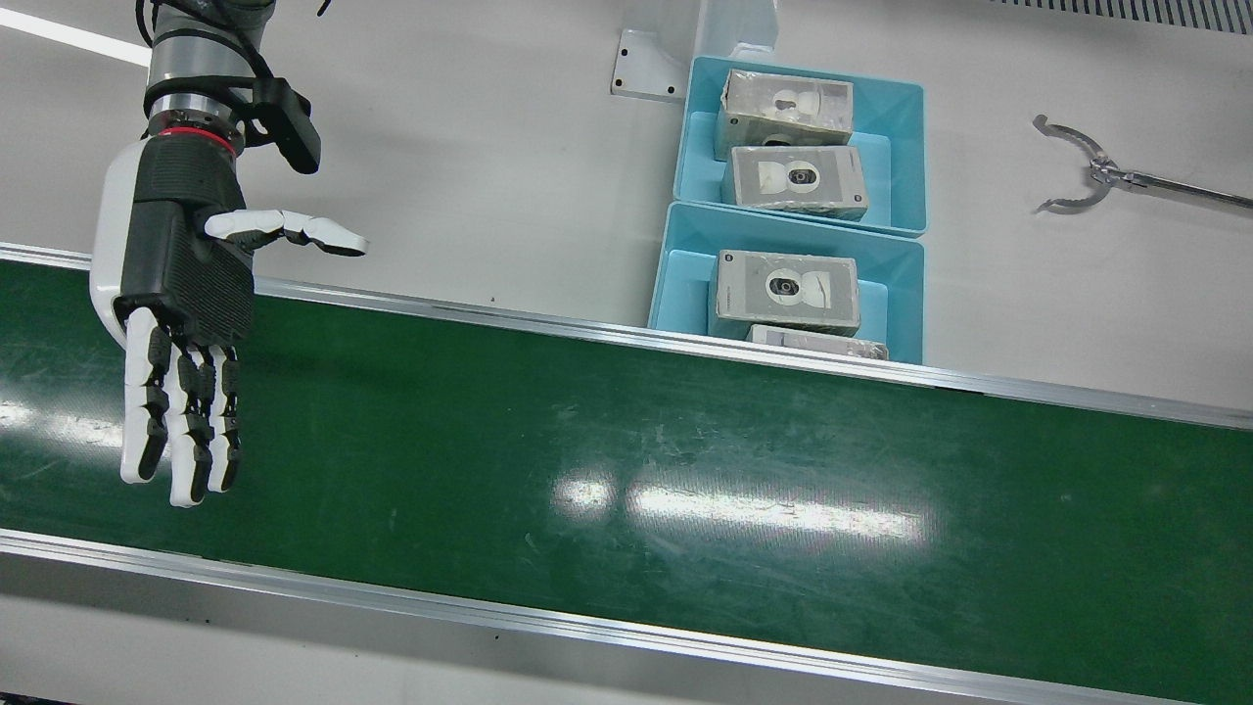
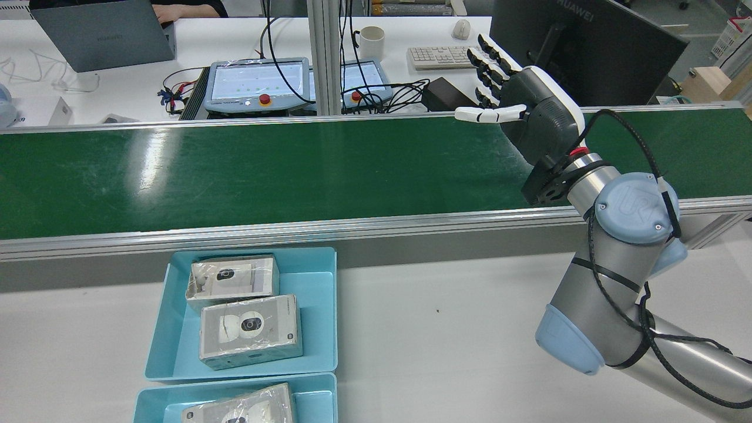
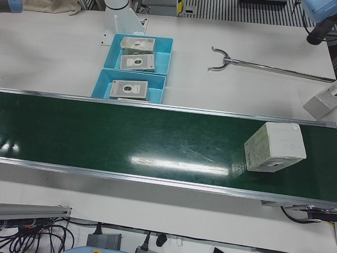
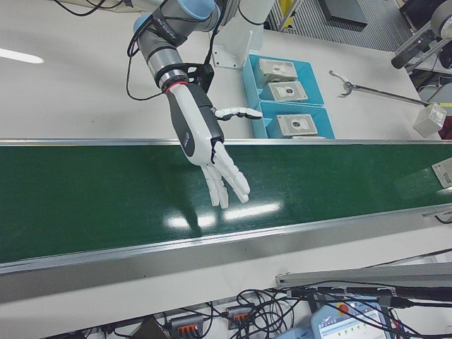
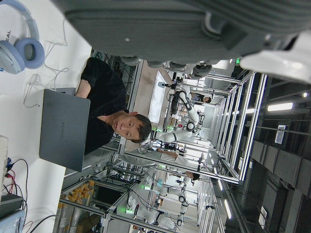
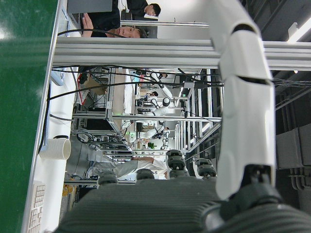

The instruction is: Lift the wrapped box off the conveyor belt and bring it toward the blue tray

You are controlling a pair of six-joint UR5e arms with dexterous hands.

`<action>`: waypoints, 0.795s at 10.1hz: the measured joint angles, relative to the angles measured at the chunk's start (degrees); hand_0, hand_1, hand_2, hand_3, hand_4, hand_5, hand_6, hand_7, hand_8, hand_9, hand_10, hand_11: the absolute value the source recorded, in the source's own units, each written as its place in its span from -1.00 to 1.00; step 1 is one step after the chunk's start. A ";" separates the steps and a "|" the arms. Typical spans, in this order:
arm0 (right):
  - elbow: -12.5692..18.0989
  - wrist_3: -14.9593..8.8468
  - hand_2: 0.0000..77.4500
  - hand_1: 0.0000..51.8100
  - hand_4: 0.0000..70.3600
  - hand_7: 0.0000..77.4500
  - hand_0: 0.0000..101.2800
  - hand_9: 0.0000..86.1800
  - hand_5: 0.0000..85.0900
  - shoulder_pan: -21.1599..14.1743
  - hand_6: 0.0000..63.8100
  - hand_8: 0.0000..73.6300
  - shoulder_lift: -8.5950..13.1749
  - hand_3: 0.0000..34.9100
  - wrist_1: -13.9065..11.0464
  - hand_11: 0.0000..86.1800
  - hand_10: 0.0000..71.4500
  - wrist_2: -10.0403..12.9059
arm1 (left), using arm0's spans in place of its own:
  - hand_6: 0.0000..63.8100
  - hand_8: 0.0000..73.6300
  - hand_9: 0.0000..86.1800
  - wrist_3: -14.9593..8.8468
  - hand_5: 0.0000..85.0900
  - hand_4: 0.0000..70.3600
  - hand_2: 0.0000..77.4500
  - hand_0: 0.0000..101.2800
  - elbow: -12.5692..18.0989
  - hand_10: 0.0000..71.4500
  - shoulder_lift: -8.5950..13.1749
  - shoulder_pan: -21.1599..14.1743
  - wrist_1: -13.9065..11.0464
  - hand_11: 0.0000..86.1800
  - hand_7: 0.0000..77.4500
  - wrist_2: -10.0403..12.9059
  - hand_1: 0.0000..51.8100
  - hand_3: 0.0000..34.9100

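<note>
Beyond the belt, a white desk [image 2: 194, 44] with an open grey laptop [image 2: 104, 34], two teach pendants [image 2: 257, 82] side by side with red stop buttons, a white mug [image 2: 371, 42], a keyboard [image 2: 437, 56], a mouse [image 2: 462, 28] and a dark monitor [image 2: 587, 50]. Tangled black cables [image 2: 405, 94] beside the pendants. On the white table, a long metal reaching tool [image 1: 1096, 176] with a forked claw, its handle end lying right by a white box. Blue headphones [image 5: 22, 36] near a seated person [image 5: 109, 114] in black, behind the laptop.

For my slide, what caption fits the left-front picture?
A wrapped box rides the green conveyor belt toward the blue trays.
</note>
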 joint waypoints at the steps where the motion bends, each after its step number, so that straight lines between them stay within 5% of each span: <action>1: -0.02 -0.03 -0.56 -0.33 -1.00 -1.00 -0.05 -0.97 -0.94 -0.02 -1.00 -1.00 0.01 0.02 0.07 -0.95 -1.00 0.02 | -1.00 -1.00 -1.00 0.00 -0.97 -1.00 -0.99 -1.00 0.00 -1.00 0.00 0.00 0.00 -1.00 -1.00 0.00 -1.00 -1.00; 3: 0.06 -0.06 -0.54 -0.28 -1.00 -1.00 -0.06 -0.97 -0.87 -0.15 -1.00 -1.00 0.06 0.10 0.18 -0.96 -1.00 0.08 | -1.00 -1.00 -1.00 0.00 -0.97 -1.00 -0.99 -1.00 0.00 -1.00 0.00 0.00 0.00 -1.00 -1.00 0.00 -1.00 -1.00; 5: 0.33 -0.13 -0.52 -0.28 -1.00 -1.00 -0.05 -0.97 -0.83 -0.24 -1.00 -1.00 0.09 -0.19 0.40 -0.96 -0.98 0.12 | -1.00 -1.00 -1.00 0.00 -0.97 -1.00 -0.99 -1.00 0.00 -1.00 0.00 0.00 0.00 -1.00 -1.00 0.00 -1.00 -1.00; 8: 0.35 -3.34 -0.52 -0.28 -1.00 -0.99 -0.06 -0.97 -0.83 -0.70 -1.00 -1.00 0.28 -0.27 6.17 -0.94 -1.00 -0.41 | -1.00 -1.00 -1.00 0.00 -0.97 -1.00 -0.99 -1.00 0.00 -0.98 0.00 0.00 0.00 -1.00 -1.00 0.00 -1.00 -1.00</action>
